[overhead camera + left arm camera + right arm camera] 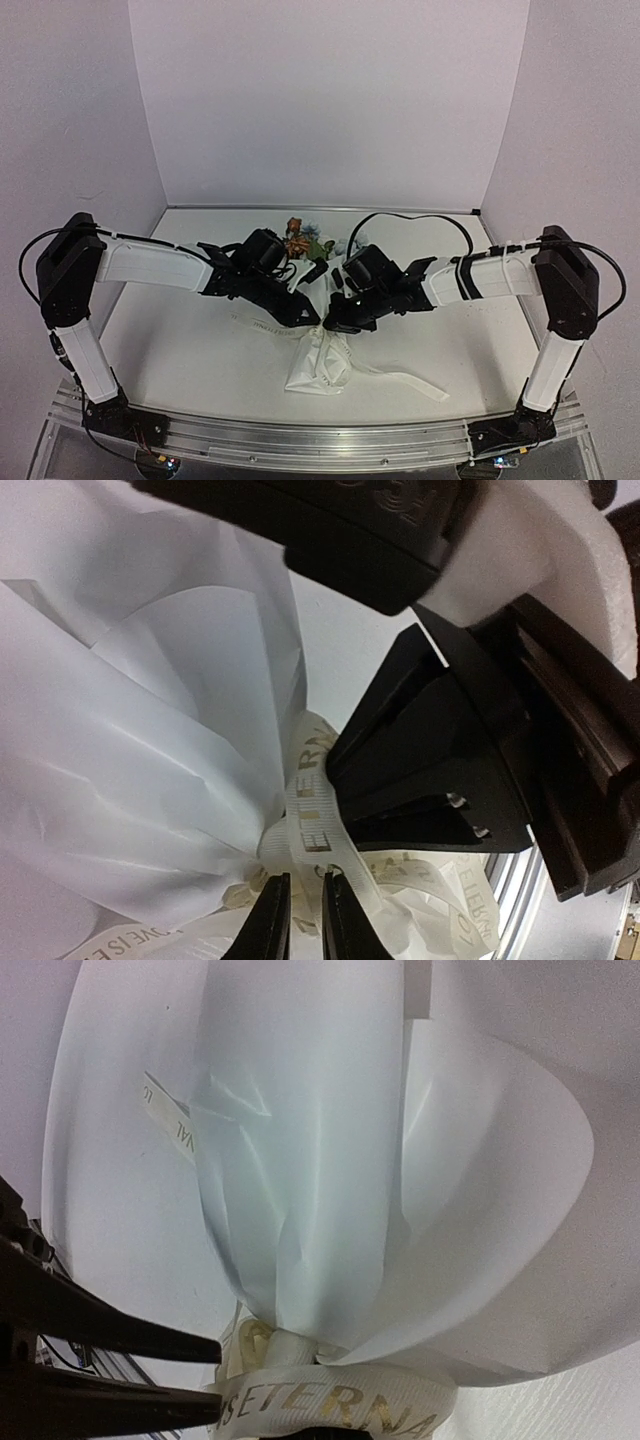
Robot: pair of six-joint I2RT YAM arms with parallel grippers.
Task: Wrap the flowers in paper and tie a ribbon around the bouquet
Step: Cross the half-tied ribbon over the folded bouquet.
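The bouquet lies in the middle of the table, its flowers [298, 240] poking out at the far end. Its white paper [322, 362] flares toward the near edge and fills both wrist views [130, 760] [330, 1160]. A cream ribbon [318, 825] with gold lettering circles the pinched waist [330, 1415], and one tail [412, 383] trails to the right. Both grippers meet at that waist. My left gripper [307, 905] [310, 316] has its fingers nearly together on a ribbon strand. My right gripper [338, 785] [332, 318] is shut on the lettered band. The stems are hidden by the paper.
Purple walls enclose the table at the back and on both sides. An aluminium rail [300, 438] runs along the near edge between the arm bases. A black cable [420, 218] loops above the right arm. Bare tabletop [170, 340] lies to the left and right.
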